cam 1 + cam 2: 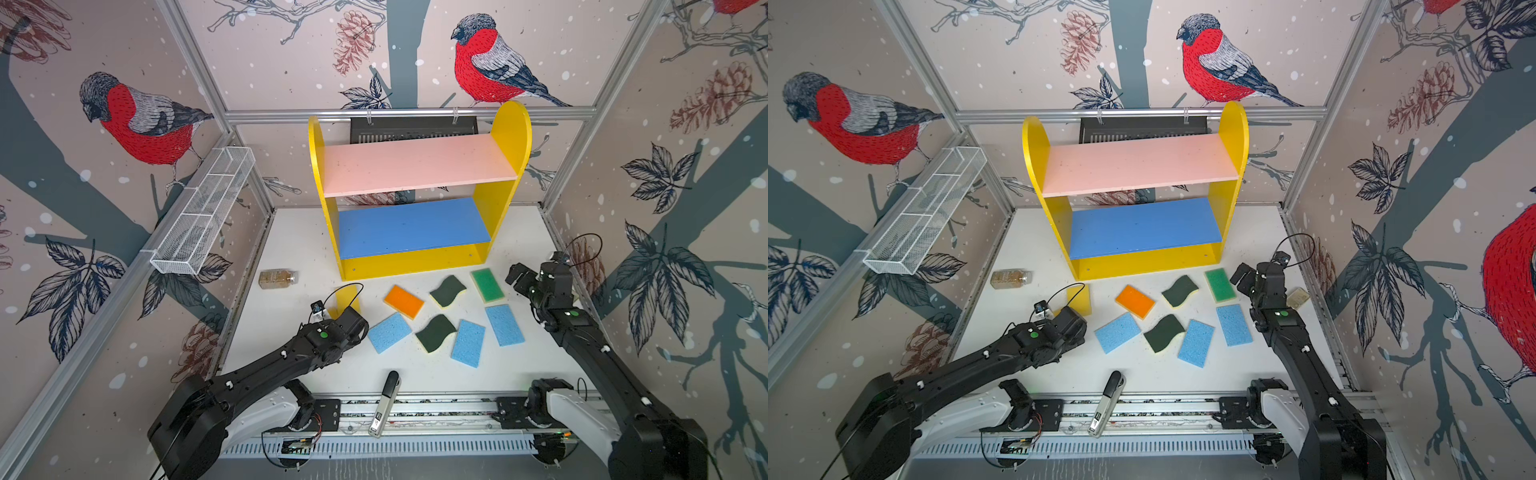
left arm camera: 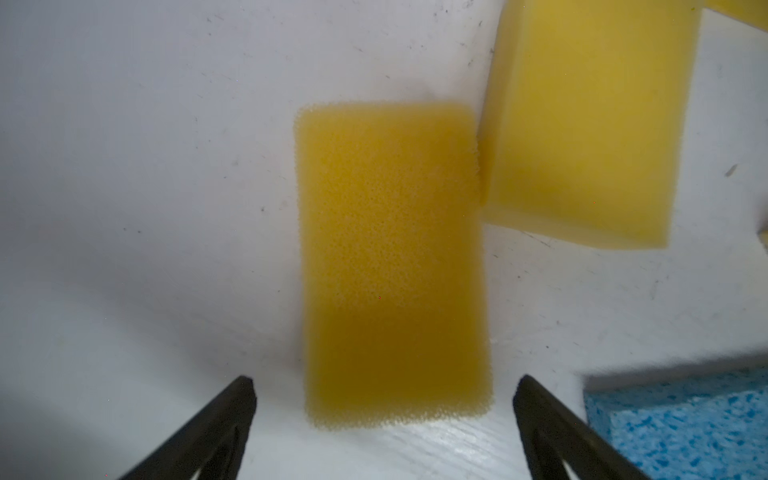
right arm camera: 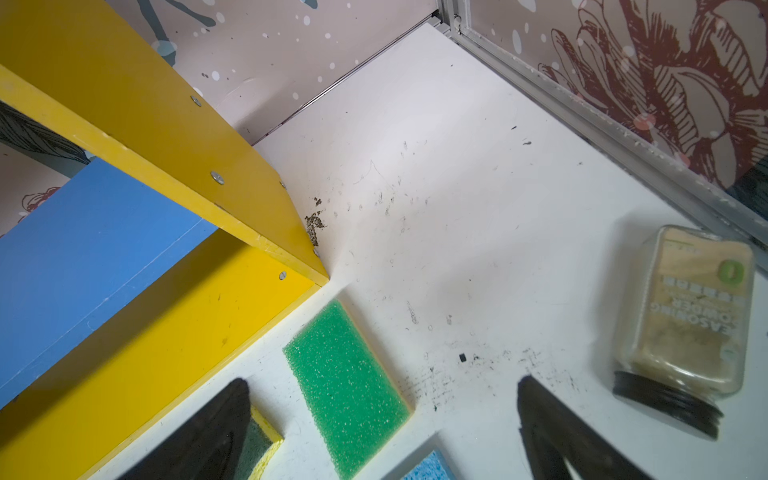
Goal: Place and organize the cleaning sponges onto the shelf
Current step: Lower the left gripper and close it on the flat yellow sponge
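Squarely between 2 fingers point(image 2: 226, 419): yellow sponge point(image 2: 390, 257).

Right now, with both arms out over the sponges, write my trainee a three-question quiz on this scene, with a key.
1. True or false: the left gripper is shut on a yellow sponge.
2. How many light blue sponges lie on the table? A) two B) three C) four
3. Fill in: the green-topped sponge lies nearest the ___ gripper.

Key
1. False: its jaws stand open on either side of that sponge's end.
2. B.
3. Right: the right gripper is open well above it, off to its right.
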{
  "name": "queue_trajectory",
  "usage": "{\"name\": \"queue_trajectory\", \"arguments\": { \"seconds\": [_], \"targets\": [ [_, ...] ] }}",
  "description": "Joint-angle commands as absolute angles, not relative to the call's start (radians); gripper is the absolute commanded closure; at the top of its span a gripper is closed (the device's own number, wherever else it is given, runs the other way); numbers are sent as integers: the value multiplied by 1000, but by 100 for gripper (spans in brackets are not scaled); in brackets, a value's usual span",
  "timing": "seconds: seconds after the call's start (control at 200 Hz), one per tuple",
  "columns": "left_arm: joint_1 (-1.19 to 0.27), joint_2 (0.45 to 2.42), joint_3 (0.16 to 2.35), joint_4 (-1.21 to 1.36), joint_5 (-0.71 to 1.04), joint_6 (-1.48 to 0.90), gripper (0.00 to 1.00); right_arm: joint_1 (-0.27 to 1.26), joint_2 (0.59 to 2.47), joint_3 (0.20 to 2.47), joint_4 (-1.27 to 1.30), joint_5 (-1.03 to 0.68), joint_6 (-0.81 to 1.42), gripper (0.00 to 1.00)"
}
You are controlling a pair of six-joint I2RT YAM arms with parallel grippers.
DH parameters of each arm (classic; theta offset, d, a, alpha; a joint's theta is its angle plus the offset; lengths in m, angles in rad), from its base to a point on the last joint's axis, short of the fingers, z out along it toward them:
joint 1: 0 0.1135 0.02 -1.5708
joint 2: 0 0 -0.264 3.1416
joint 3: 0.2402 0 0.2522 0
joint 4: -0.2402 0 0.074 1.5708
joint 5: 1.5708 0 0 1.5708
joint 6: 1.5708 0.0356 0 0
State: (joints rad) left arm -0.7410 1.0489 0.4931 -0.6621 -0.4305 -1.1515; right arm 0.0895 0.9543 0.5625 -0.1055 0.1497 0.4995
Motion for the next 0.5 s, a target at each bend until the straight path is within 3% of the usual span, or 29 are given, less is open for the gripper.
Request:
{"name": "queue_trajectory", "arguments": {
  "seconds": [0.0,0.495],
  "targets": [
    [-741,1080,517,-666,-470,-1157,3,92,956,561,-76,141,502,0],
    [-741,1263,559,-659,-536,-1163,7,92,983,567,-75,129,502,0]
  ]
}}
